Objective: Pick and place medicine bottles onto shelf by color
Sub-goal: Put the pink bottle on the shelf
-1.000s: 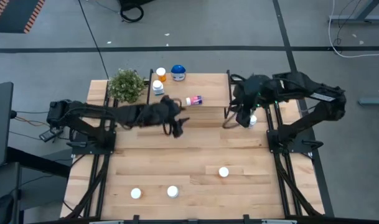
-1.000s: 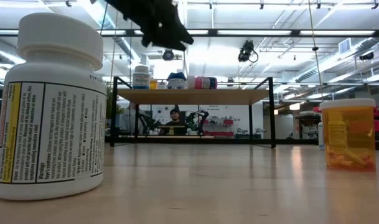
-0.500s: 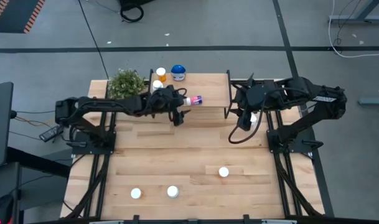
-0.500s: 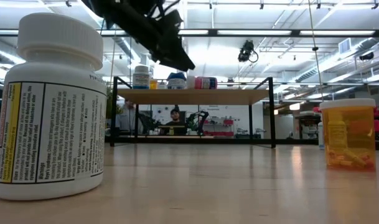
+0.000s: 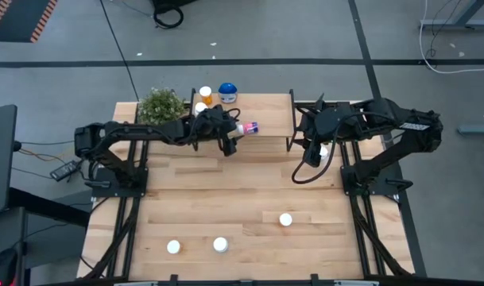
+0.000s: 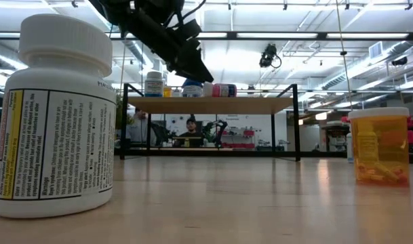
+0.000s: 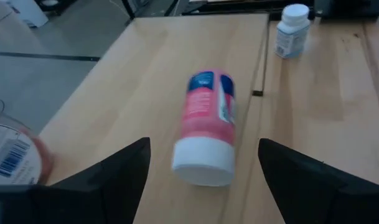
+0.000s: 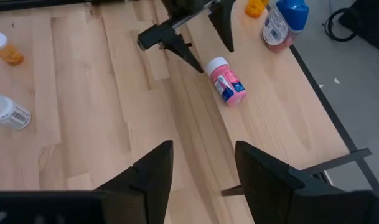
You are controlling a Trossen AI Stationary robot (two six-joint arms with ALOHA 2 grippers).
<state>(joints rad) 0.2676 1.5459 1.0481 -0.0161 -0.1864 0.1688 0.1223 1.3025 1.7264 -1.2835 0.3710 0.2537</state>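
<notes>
High view: the shelf (image 5: 269,119), a pale smooth wood board on thin black legs, lies at 12 o'clock on the table (image 5: 242,206), with bare room toward its 3 o'clock end. My left gripper (image 5: 230,139) hangs at the shelf's front edge, fingers spread, holding nothing. The pink bottle (image 5: 248,128), a white-capped cylinder, lies on its side just beside it. My right gripper (image 8: 198,168) hovers by the 3 o'clock end, fingers apart, empty.
</notes>
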